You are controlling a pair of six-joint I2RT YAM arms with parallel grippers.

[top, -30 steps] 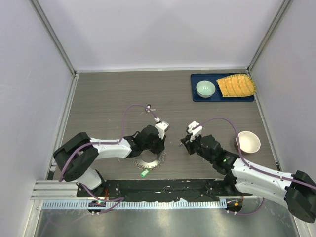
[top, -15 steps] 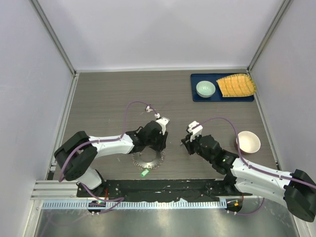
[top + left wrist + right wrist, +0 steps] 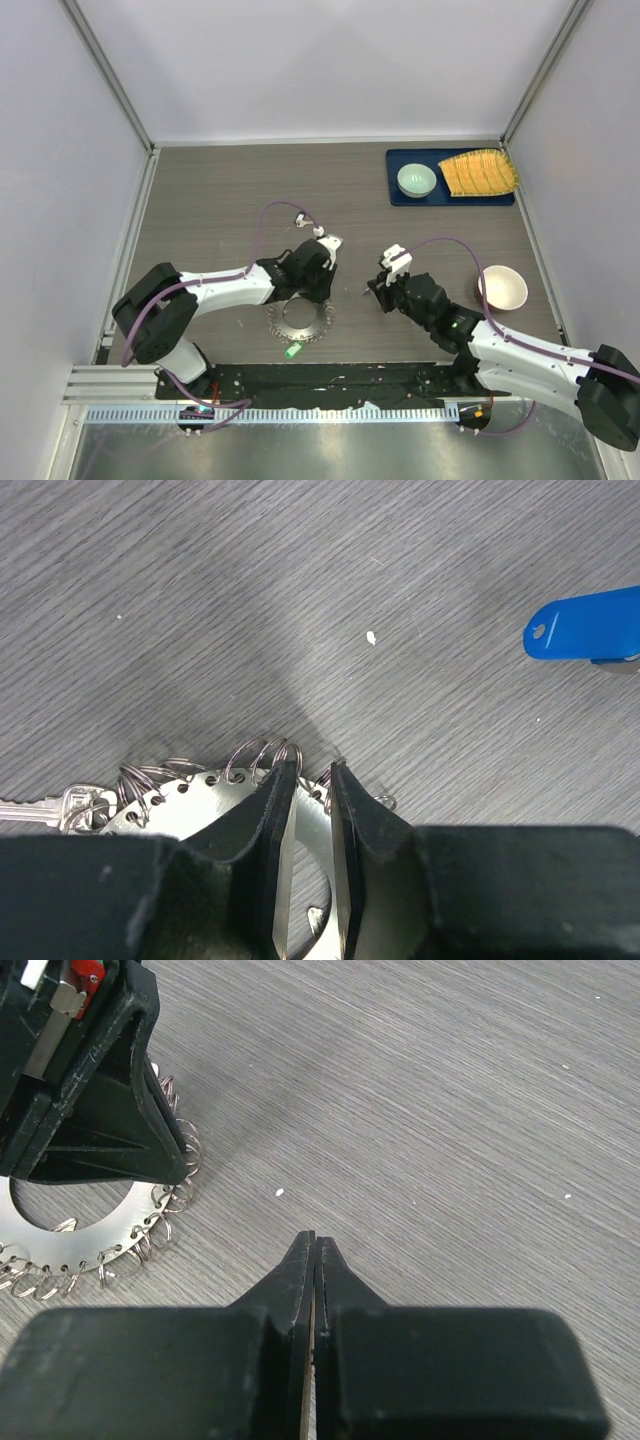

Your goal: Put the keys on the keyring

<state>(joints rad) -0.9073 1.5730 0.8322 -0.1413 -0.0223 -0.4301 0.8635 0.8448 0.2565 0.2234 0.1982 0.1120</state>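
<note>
Working over the surface (image 3: 220, 200), my left pincer (image 3: 312, 775) stays at the far rim of the keyring (image 3: 300, 320). Its jaws are narrow, tips among the small loops, nothing clearly gripped. My right pincer (image 3: 314, 1240) hangs pressed together, empty. The keyring lies by the near edge, mid-width. The green key (image 3: 292, 351) and blue key (image 3: 585, 635) lie loose, but a silver key is already on one of the loops.

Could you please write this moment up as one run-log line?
left gripper: jaws narrowly apart over keyring rim, grip unclear | right gripper: shut | blue key: off ring | green key: off ring
</note>
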